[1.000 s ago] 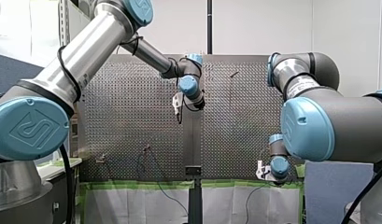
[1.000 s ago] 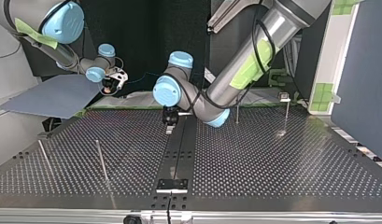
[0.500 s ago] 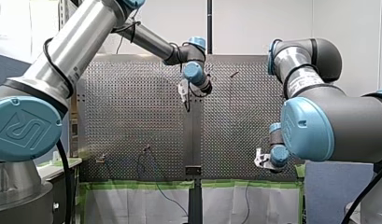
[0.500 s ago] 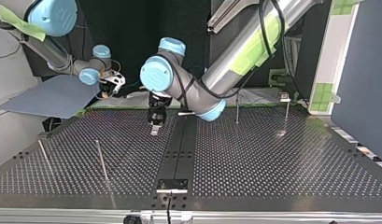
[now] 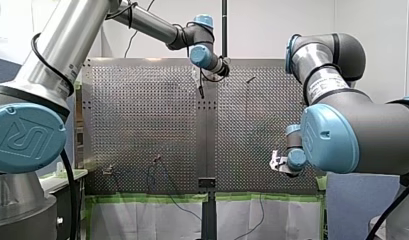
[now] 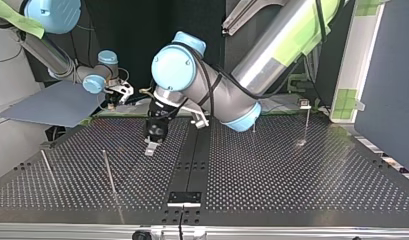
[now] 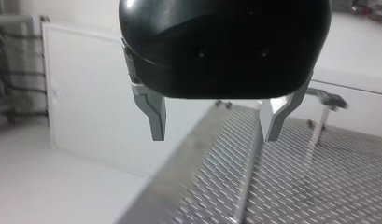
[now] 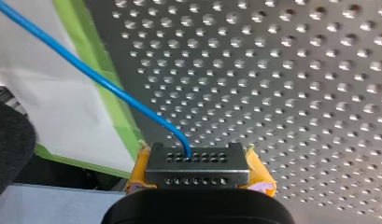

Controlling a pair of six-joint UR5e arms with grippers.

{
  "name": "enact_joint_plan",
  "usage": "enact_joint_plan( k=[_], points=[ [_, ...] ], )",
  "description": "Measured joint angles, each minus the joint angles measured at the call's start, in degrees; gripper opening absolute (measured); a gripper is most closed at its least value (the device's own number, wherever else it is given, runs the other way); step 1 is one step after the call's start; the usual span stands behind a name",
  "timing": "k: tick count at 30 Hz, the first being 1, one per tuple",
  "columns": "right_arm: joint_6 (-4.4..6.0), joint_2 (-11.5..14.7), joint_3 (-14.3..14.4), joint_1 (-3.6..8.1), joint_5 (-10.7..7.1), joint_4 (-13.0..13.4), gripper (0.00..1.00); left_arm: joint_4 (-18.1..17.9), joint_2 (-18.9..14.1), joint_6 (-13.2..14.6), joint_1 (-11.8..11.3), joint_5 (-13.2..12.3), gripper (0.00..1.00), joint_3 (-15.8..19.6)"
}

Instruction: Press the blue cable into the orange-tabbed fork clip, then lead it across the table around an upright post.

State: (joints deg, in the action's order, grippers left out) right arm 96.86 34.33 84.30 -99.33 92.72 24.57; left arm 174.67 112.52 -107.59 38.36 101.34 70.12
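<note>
The blue cable (image 8: pixel 100 79) runs in from ahead of my right gripper (image 8: pixel 194 161), whose yellow pads (image 8: pixel 258 173) are shut on it above the perforated table (image 8: pixel 296 84). In the front view my right gripper (image 5: pixel 275 164) hangs by the table's near edge at the right. A small clip with a reddish tab (image 5: pixel 157 159) stands near that edge at the left. My left gripper (image 7: pixel 215 137) is open, its metal fingers (image 7: pixel 157 122) bare with nothing between them. It hovers over the table (image 6: pixel 292 180), left of the middle in the top view (image 6: pixel 151 148).
Thin upright posts stand on the table in the top view: two at the left (image 6: pixel 108 172) (image 6: pixel 47 167), two at the far right (image 6: pixel 254 120) (image 6: pixel 307 120). A dark rail (image 6: pixel 192 160) runs down the middle. A blue board (image 6: pixel 57 105) lies beyond the table's left edge.
My left arm has swung its open gripper leftward and nearer in the top view, away from the middle rail. My right gripper has shifted slightly left with the cable in it.
</note>
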Motion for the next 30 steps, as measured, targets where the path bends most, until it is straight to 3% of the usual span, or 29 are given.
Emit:
enact_joint_plan(
  k=[12, 22, 30],
  points=[
    [0.01, -1.37, -0.02, -0.79, 0.27, 0.54, 0.00, 2.39, -0.83, -0.16, -1.39, -6.55, 1.00, 0.00],
    [-0.06, -1.39, -0.04, -1.49, 0.50, 0.56, 0.00, 6.08, 2.61, -0.11, -0.80, -11.71, 1.00, -2.41],
    [-0.16, -1.39, -0.05, -1.95, 0.60, 0.58, 0.00, 6.38, 3.14, 1.26, -0.52, -12.67, 1.00, -3.21]
  ],
)
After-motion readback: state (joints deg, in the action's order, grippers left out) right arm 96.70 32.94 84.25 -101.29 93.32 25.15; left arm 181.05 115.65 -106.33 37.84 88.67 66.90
